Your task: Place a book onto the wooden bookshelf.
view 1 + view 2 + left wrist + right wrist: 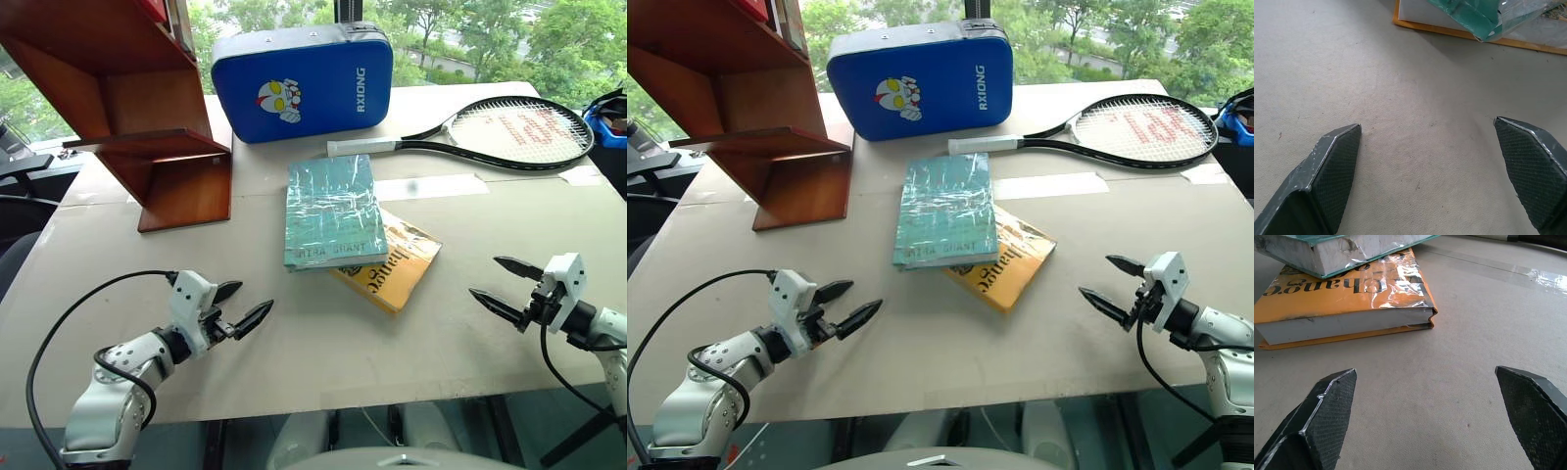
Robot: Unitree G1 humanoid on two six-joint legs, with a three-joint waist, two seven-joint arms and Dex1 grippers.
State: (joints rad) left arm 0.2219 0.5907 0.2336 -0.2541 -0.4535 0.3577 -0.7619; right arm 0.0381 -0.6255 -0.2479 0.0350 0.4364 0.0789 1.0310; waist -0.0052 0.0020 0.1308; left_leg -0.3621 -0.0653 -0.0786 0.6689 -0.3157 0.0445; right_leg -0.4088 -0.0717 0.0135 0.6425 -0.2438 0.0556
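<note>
The teal book (333, 211) lies flat mid-counter, overlapping a yellow-orange book (397, 264) that juts past its near right corner. The wooden bookshelf (147, 108) stands at the far left counter (323, 352) edge. Left end effector (240, 308) and right end effector (505, 286) hover with jaws spread and empty, bare counter between them and the 2 books.

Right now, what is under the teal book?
Under the teal book lies a yellow-orange book with black lettering, flat on the table. Its right side and near edge stick out; the rest of its cover is hidden.
</note>
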